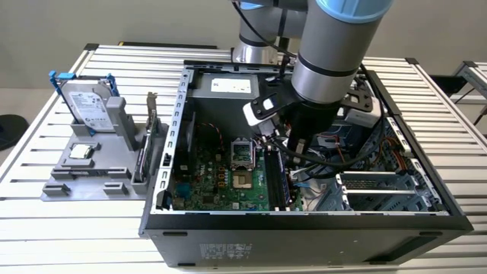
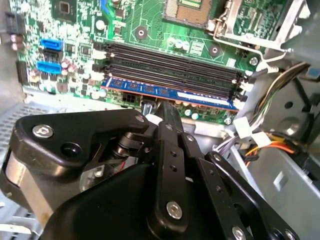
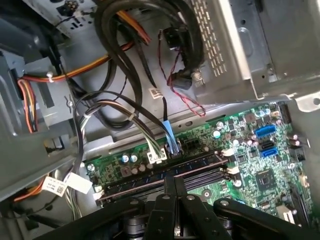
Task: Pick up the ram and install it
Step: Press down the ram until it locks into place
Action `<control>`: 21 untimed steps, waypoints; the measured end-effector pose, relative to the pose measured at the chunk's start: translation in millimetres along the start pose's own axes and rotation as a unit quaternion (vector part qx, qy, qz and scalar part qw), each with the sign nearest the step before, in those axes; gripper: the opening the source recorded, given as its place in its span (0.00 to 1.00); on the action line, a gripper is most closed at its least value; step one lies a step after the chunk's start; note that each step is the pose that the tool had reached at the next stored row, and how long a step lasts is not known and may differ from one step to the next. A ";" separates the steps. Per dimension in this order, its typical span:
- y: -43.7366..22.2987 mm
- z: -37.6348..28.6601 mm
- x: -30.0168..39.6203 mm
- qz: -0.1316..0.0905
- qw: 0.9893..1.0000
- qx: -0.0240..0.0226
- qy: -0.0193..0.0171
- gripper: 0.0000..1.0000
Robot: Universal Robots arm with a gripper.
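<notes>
On the exterior view's left, a gray holder stand (image 1: 91, 171) sits on the slatted tabletop (image 1: 45, 228) beside the open computer case (image 1: 304, 225), with a silver hard drive (image 1: 85, 105) standing in it. Moving right, inside the case lies the green motherboard (image 1: 220, 182) with its empty processor socket (image 1: 241, 151). Just to the right of the socket run the long black memory slots (image 1: 275, 177), and the robot arm (image 1: 335, 51) reaches down over them. In the second wrist view the ram (image 2: 170, 94), a thin blue stick with a pale label, stands on edge in the slot row nearest the end effector (image 2: 159, 111). Its long side runs along the slots (image 2: 170, 65), across the end effector's tip. The end effector sits right at the stick's top edge, near its middle, with its fingers drawn close together. I cannot tell whether they pinch the stick or just press on it. In the first wrist view the end effector (image 3: 170, 186) meets the same slot row (image 3: 165, 176), next to a bundle of cables (image 3: 150, 135). The stick looks lined up with its slot, but I cannot tell if it is clicked all the way in.
</notes>
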State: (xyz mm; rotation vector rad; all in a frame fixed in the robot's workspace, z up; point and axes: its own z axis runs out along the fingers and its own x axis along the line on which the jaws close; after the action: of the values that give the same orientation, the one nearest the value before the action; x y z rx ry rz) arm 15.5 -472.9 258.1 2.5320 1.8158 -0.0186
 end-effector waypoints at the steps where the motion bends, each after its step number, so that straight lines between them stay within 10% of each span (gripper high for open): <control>1: 0.0 0.3 0.0 -0.008 1.000 0.000 0.000 0.00; 9: -0.1 2.2 0.0 -0.064 0.998 -0.002 0.001 0.00; 21: -0.9 9.0 0.0 -0.135 0.991 -0.003 0.003 0.00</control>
State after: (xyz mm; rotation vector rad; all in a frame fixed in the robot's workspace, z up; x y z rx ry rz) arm 14.6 -472.8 249.2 2.2648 2.1411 -0.0099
